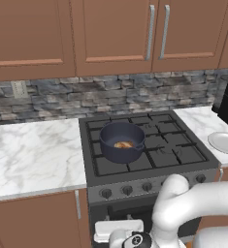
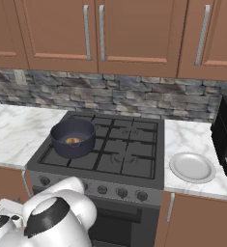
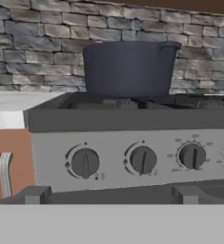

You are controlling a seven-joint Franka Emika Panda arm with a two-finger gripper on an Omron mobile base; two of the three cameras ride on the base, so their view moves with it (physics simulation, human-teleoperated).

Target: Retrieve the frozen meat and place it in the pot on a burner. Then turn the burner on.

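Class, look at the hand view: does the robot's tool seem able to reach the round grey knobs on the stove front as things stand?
Probably yes: the open tool faces the round grey knobs on the stove front head-on, with nothing between them.

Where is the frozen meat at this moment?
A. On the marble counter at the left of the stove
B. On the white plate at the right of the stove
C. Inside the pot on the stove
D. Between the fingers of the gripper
C: the orange-tan meat lies on the bottom of the pot, which stands on the front left burner.
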